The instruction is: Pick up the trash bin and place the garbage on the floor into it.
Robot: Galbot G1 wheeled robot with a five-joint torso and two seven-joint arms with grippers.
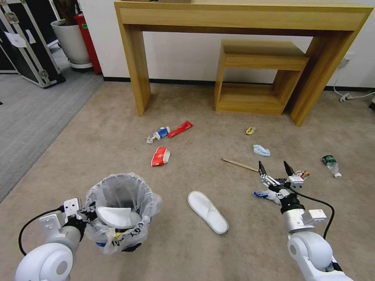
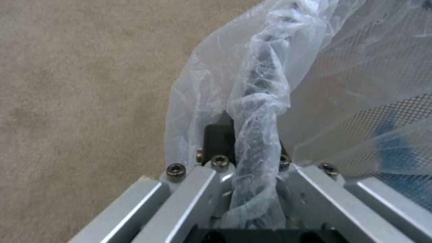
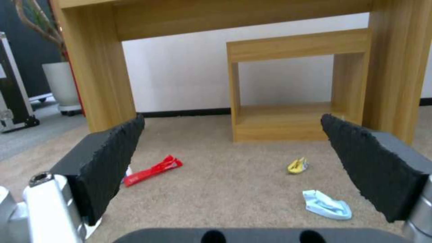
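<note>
The trash bin (image 1: pixel 121 210) with its crinkly white bag hangs at the lower left, and my left gripper (image 1: pixel 88 212) is shut on its rim. In the left wrist view the fingers (image 2: pixel 219 140) pinch the bag-covered rim (image 2: pixel 256 111). One white slipper (image 1: pixel 116 217) lies inside the bin; another slipper (image 1: pixel 208 211) lies on the beige floor (image 1: pixel 187 253). My right gripper (image 1: pixel 275 168) hovers open and empty over the carpet, near a wooden stick (image 1: pixel 239 164). Its pads (image 3: pixel 108 162) stand wide apart. Farther off lie a red wrapper (image 1: pixel 180 128), a paper cup (image 1: pixel 160 156), a blue mask (image 1: pixel 261 150) and a bottle (image 1: pixel 331 164).
A tall wooden table (image 1: pixel 242 15) and a low wooden stool (image 1: pixel 258 78) stand against the back wall. A small yellow scrap (image 1: pixel 250 130) lies in front of the stool. Grey carpet (image 1: pixel 27 117), a black case (image 1: pixel 27 43) and a white planter (image 1: pixel 72 43) are at the far left.
</note>
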